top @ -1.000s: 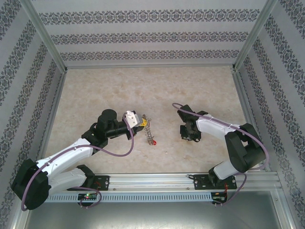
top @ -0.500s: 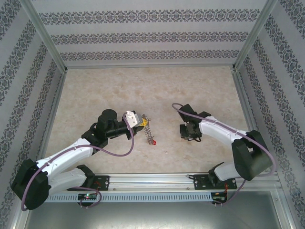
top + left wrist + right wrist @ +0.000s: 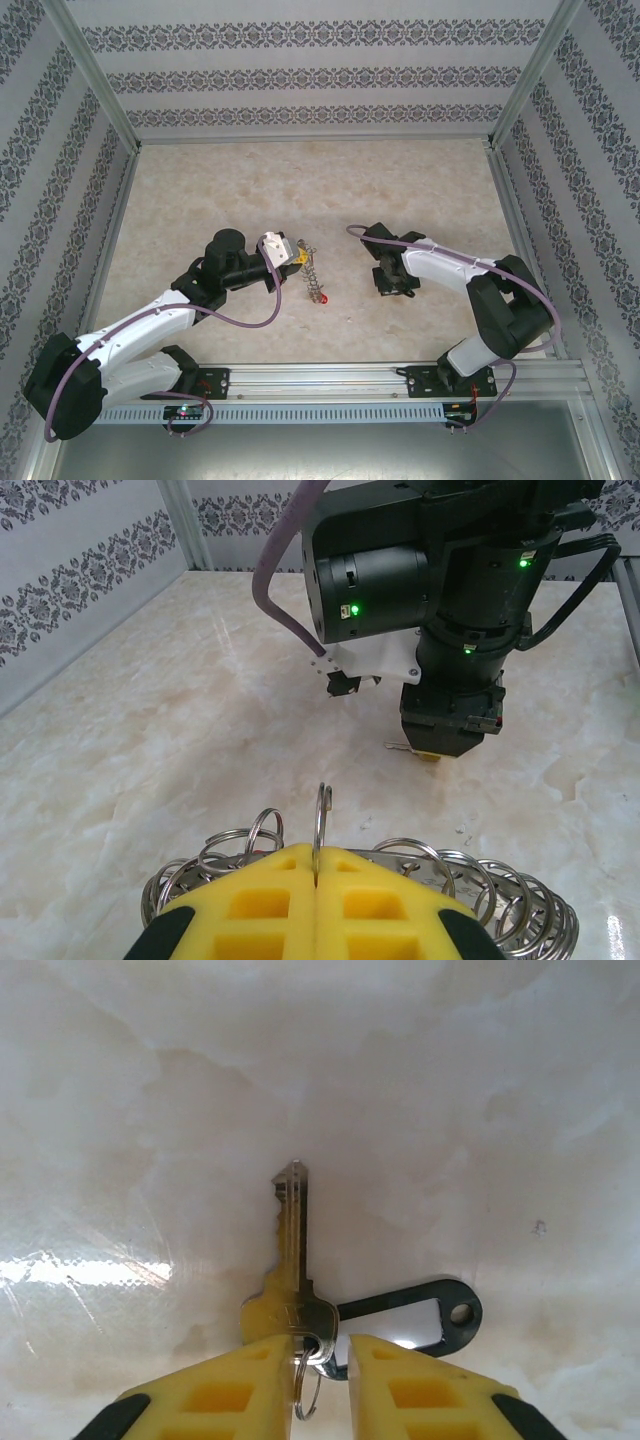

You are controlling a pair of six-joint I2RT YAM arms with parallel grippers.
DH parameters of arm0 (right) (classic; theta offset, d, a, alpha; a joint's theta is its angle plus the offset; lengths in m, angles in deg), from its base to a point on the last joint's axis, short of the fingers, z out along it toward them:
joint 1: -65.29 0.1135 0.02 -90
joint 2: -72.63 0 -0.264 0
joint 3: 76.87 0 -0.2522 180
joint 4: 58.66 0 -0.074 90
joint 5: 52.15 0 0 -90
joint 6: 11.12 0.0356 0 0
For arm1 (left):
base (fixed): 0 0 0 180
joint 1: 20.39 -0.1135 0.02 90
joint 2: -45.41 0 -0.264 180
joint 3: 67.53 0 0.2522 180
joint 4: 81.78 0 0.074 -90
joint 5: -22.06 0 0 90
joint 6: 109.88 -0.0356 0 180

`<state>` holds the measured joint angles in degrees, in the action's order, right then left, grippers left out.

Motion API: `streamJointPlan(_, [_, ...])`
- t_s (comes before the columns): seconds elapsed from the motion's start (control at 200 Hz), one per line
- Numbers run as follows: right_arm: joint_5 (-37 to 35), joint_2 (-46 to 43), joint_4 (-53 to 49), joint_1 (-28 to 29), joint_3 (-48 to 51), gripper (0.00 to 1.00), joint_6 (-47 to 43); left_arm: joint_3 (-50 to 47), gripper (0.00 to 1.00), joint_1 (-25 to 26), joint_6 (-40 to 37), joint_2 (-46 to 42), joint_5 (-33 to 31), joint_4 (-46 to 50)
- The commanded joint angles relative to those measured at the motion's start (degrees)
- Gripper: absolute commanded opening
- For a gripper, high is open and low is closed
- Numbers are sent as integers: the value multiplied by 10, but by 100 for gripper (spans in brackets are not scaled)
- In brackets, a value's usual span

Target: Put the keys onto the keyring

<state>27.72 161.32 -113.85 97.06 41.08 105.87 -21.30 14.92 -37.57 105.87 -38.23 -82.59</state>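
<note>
The keyring (image 3: pixel 313 268) is a silvery bar fringed with wire loops, and a red-headed key (image 3: pixel 326 298) lies at its near end. My left gripper (image 3: pixel 297 258) is shut on one upright wire loop (image 3: pixel 321 810) of the keyring (image 3: pixel 520 905), its yellow pads (image 3: pixel 270 900) pressed together. My right gripper (image 3: pixel 392 283) points down at the table to the right. In the right wrist view its jaws (image 3: pixel 320 1345) stand narrowly apart around the head of a silver key (image 3: pixel 290 1250) lying flat, with a small split ring (image 3: pixel 305 1390) between the fingers. A black tag (image 3: pixel 410 1320) hangs on that ring.
The marble-patterned tabletop (image 3: pixel 300 190) is walled by patterned panels (image 3: pixel 300 75) at the back and sides. An aluminium rail (image 3: pixel 330 380) runs along the near edge. The right arm's wrist (image 3: pixel 440 610) hangs close in front of the left gripper.
The right arm's elbow swung out and back, and its gripper shifted slightly left over the key. The left arm and the keyring have not moved.
</note>
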Motion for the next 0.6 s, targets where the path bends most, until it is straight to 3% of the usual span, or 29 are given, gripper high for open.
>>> streamJointPlan(0.0, [-24, 5, -23, 6, -13, 20, 3, 10, 0, 8, 3, -12, 1, -18])
streamJointPlan(0.594, [10, 17, -24, 3, -10, 16, 10, 14, 0, 7, 2, -13, 0, -12])
